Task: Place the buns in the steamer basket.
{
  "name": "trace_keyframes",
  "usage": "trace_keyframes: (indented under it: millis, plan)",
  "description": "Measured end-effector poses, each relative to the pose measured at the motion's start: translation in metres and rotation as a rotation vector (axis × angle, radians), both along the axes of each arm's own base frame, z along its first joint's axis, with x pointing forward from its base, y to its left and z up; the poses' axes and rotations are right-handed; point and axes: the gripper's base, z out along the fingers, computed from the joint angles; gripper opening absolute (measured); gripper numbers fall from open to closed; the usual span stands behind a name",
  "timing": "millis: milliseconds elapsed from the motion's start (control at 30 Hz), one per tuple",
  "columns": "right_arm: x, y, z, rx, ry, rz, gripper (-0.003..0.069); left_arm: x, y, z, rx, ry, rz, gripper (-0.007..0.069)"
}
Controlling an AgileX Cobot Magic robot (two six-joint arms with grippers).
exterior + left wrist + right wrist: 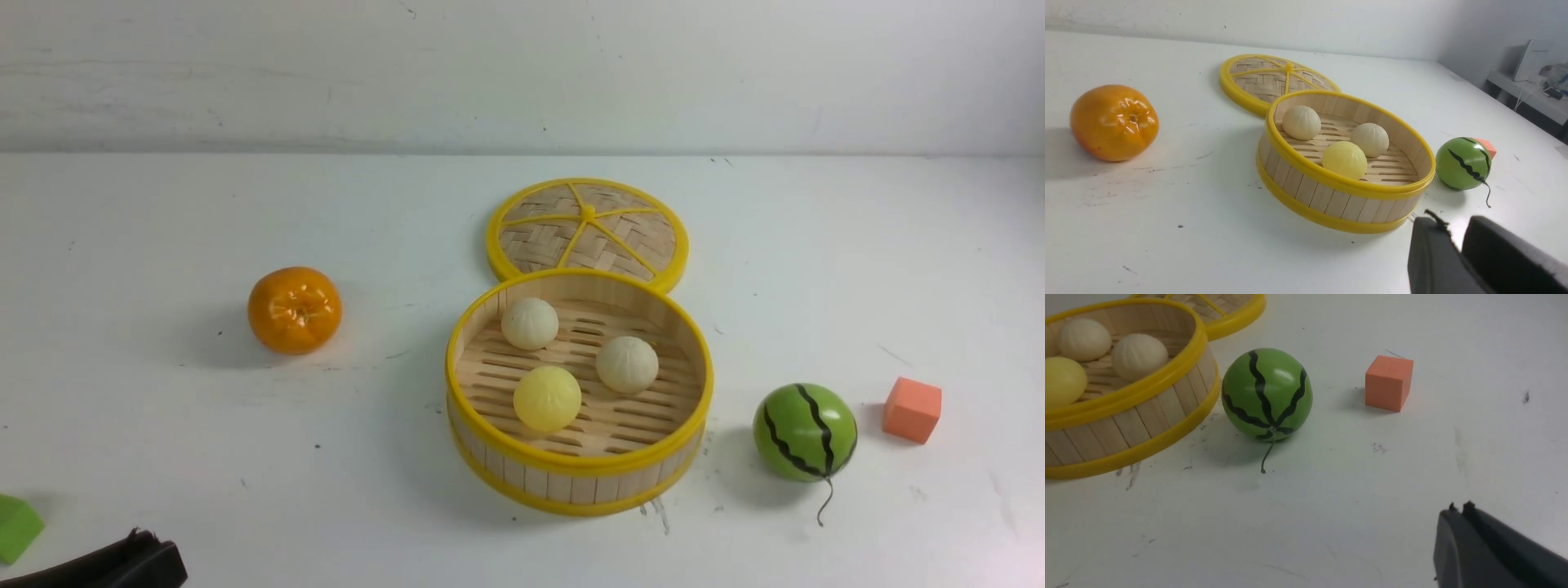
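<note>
Resting on the slatted floor of the steamer basket (580,490), all three buns show in the front view: a cream-white bun (531,323) at the far left inside, another cream-white bun (627,364) toward the right, and the pale yellow bun (547,398) nearer the robot. Just behind the basket, the woven lid (588,233) lies on the counter (326,490). An orange fruit (295,310) sits well apart to the left, while a striped watermelon ball (805,432) is to the basket's right with an orange-pink block (912,410) beyond it. A green block (16,527) is cut off by the left edge, and near it part of the dark left hand (122,563) enters. In the left wrist view, the left hand's dark fingers are near each other with nothing visible between their tips, away from the basket; I cannot tell whether they are released or clenched. The same three buns show inside the rim. In the right wrist view, the right hand (1459,508) is clenched on nothing, well apart from the basket, ball and orange-pink block, with the buns again visible inside the basket's wall.
</note>
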Motion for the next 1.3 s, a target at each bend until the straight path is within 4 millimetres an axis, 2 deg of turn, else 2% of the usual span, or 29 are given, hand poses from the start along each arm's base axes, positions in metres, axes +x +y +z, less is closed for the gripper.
trace_keyframes:
  millis: [767, 933, 1067, 1100, 1233, 1300]
  plan:
    - [0.0, 0.0, 0.0, 0.0, 0.0, 0.0, 0.0008, 0.0, 0.0, 0.001, -0.006, -0.012, 0.005, 0.0128]
    - [0.0, 0.0, 0.0, 0.001, 0.0, 0.0, 0.001, 0.004, 0.008, 0.007, -0.012, -0.079, 0.108, 0.0123]
    - [0.0, 0.0, 0.0, 0.004, 0.0, 0.0, 0.0014, -0.001, 0.022, 0.007, 0.02, -0.108, 0.285, 0.0017]
    - [0.0, 0.0, 0.0, 0.004, 0.0, 0.0, 0.0015, -0.003, 0.024, 0.005, 0.032, -0.106, 0.312, -0.0013]
    - [0.0, 0.0, 0.0, 0.004, 0.0, 0.0, 0.0022, -0.008, 0.028, -0.009, 0.058, -0.087, 0.365, -0.0013]
    - [0.0, 0.0, 0.0, 0.004, 0.0, 0.0, 0.0027, -0.01, 0.029, -0.033, 0.054, -0.048, 0.383, -0.0013]
